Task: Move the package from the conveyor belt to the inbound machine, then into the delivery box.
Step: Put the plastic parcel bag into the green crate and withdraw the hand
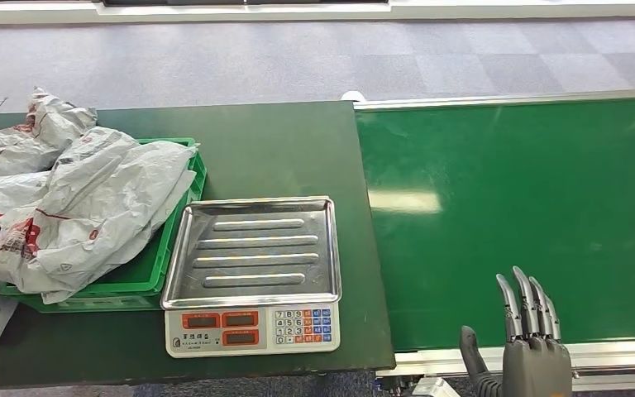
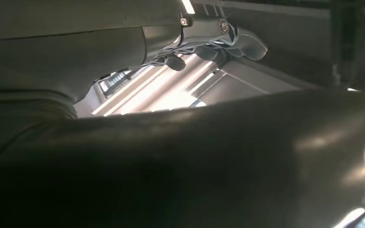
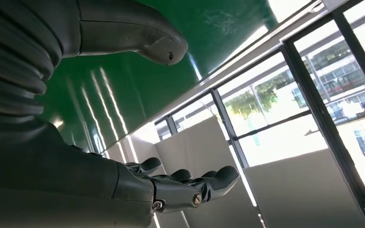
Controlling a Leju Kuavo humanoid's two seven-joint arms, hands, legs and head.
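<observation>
Right hand sits at the lower right of the head view, over the near edge of the green belt. Its fingers are straight and spread a bit, thumb off to the side, nothing in it. The right wrist view backs that up: thumb and fingers apart with just the shiny belt and windows behind.

The left hand is harder. The left wrist view is dark and mostly blocked by something close up; I can make out some fingers near the top, but can't tell if they're apart or curled.

The scale, with its steel tray and keypad, is at lower centre on the dark table, just left of the belt. The green box is touching the scale's left side, and grey packages are piled in it and spilling toward the upper left.
</observation>
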